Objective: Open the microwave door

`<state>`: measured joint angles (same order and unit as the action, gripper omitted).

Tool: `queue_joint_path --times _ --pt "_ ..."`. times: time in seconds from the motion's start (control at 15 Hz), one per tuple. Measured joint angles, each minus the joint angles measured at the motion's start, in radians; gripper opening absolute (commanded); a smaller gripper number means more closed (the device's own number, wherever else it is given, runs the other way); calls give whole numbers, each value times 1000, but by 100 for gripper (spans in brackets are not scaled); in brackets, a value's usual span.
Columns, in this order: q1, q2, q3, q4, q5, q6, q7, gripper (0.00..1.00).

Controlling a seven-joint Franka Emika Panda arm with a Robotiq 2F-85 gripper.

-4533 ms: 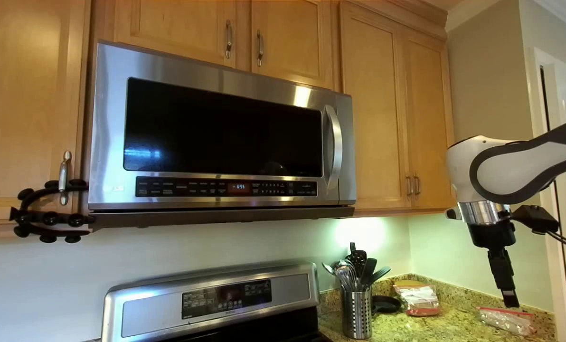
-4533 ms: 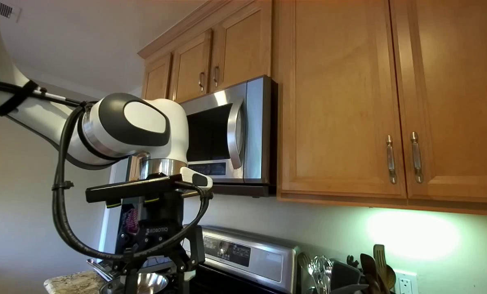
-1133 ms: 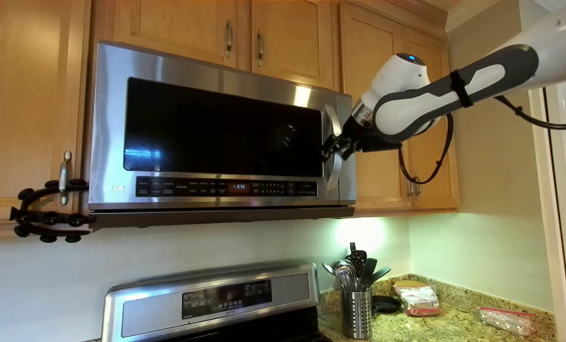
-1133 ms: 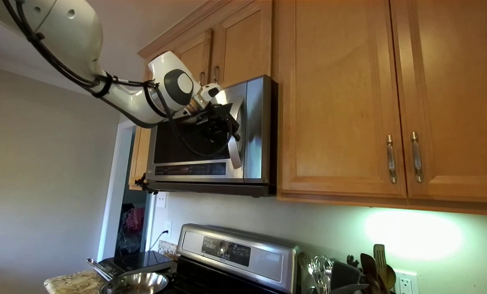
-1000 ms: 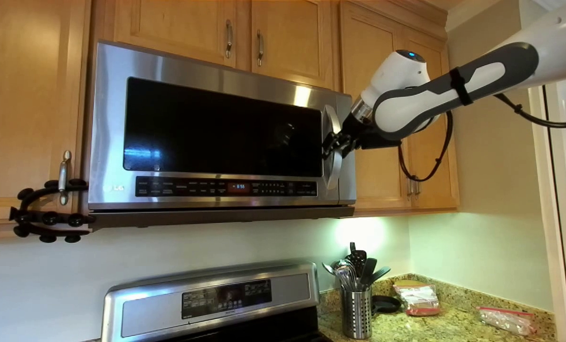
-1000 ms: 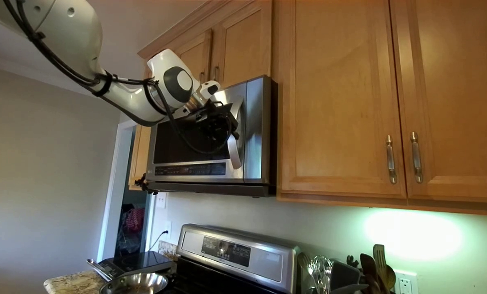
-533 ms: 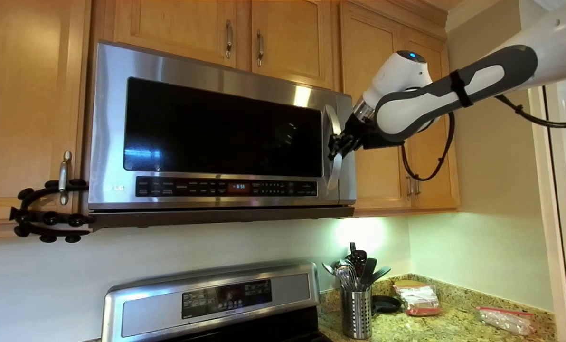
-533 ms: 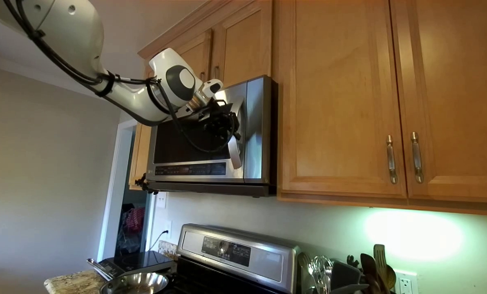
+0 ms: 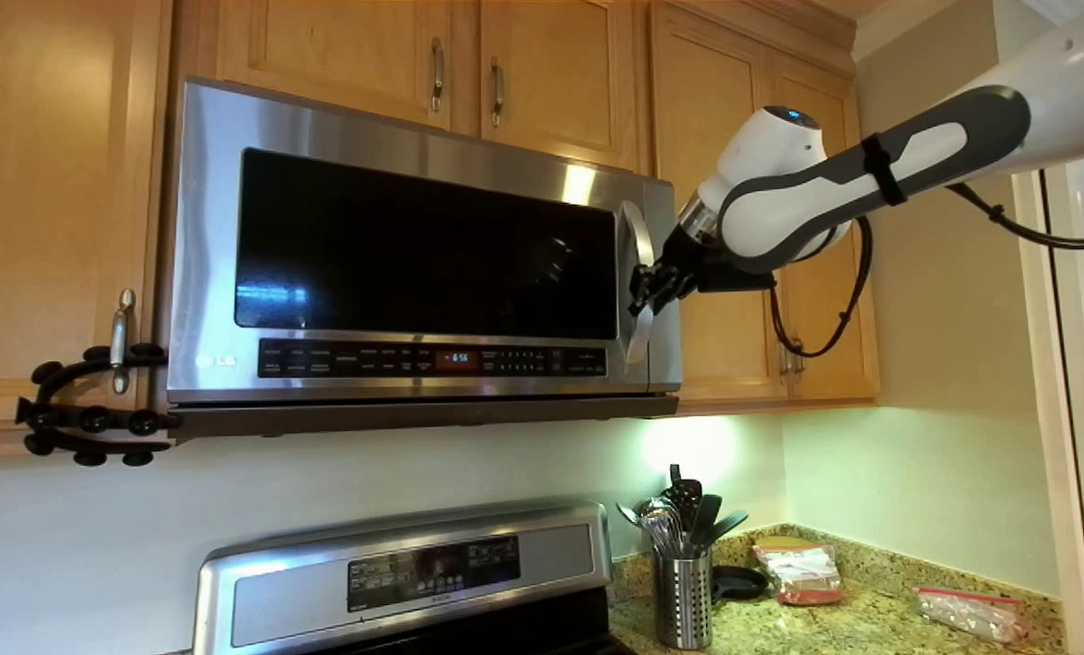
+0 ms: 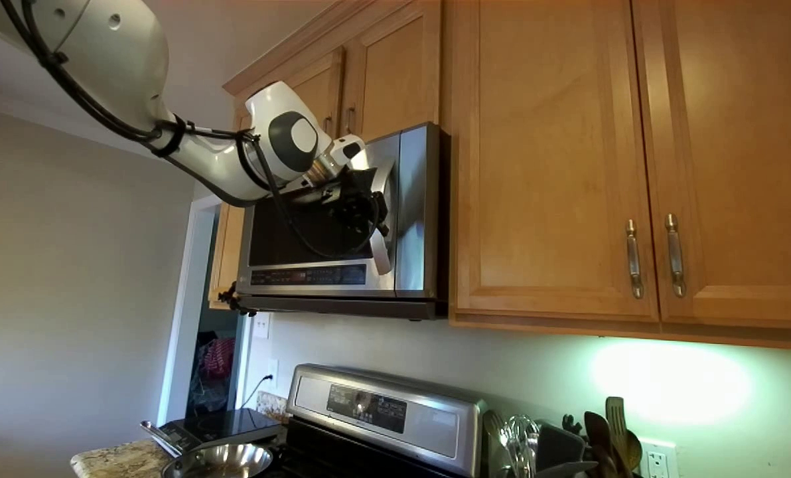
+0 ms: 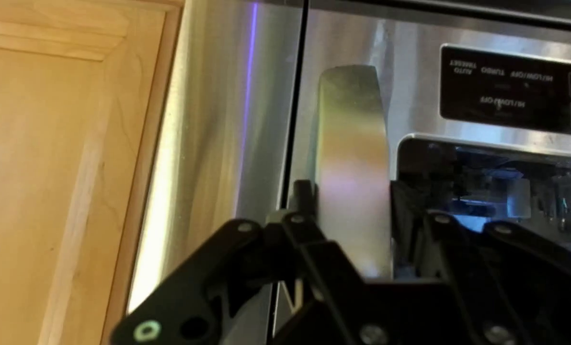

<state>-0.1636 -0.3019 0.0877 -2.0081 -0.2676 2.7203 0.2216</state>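
- Microwave door [image 9: 426, 246]: frame [image 9: 324, 125] brushed stainless steel, satin; window [image 9: 428, 250] smooth, glossy dark glass.
- Its handle [image 11: 352, 158]: bare metal, smooth, soft sheen.
- Jaws: matt black; shiny metal screw heads [image 11: 373, 334].
- Arm [image 9: 919, 150]: smooth, plastic-looking white shell.
- Cabinet doors [image 10: 548, 172]: fine-grained wood, satin.
- Surface [image 9: 874, 609]: speckled, stone-like, polished look.
- Bag [image 9: 801, 573] near the surface's back corner: clear plastic, glossy, creased.
- Utensil holder [image 9: 685, 605]: shiny perforated metal.
- Pan [image 10: 246, 457]: polished metal.
- Wall [image 10: 70, 299]: smooth, matt.

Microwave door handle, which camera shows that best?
Wrist view: the microwave door handle appears largest there, straddled by the end effector, its upper part hidden. Both exterior views show it smaller, its top and bottom visible, the end effector across its middle.
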Motion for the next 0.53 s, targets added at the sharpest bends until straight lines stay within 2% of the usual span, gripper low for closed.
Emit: queue_joint_path --times 0.2,0.47,0.53 --pt "12 -28 -2 -54 15 -22 -24 17" --pt "91 -76 45 -139 26 -86 -24 17" --pt "109 -85 53 -150 30 -112 -24 67"
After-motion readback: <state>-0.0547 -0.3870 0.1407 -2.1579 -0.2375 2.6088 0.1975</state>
